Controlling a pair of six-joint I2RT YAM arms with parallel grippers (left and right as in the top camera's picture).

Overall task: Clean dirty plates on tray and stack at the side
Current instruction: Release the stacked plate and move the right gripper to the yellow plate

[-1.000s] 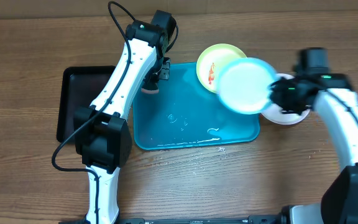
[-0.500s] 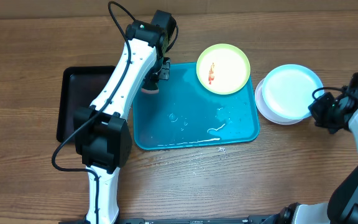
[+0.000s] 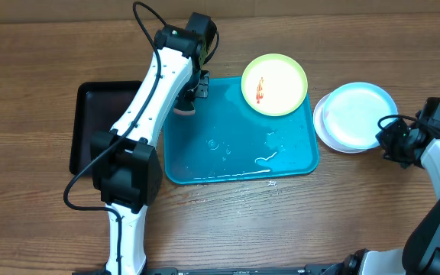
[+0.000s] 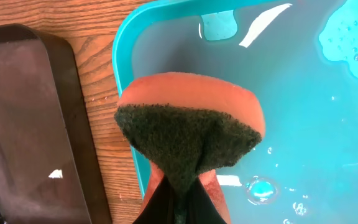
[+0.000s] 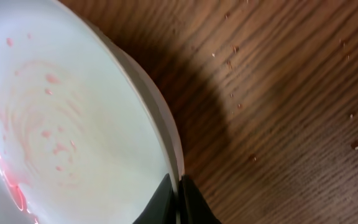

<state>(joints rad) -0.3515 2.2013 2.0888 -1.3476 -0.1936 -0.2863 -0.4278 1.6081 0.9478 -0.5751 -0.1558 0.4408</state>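
The mint-blue plate (image 3: 355, 113), carried above the tray (image 3: 235, 156) a second ago, is now held just above the white plate (image 3: 321, 131) near the table's right edge. The yellow-green plate (image 3: 274, 84) sits smeared in the tray's far right corner. My right gripper (image 3: 393, 142) is at the mint-blue plate's rim, and it is pinching. My left gripper (image 4: 178, 199) stays clamped on the sponge (image 4: 188, 124).

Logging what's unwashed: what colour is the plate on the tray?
The plate is yellow-green with a red smear; clearest overhead.
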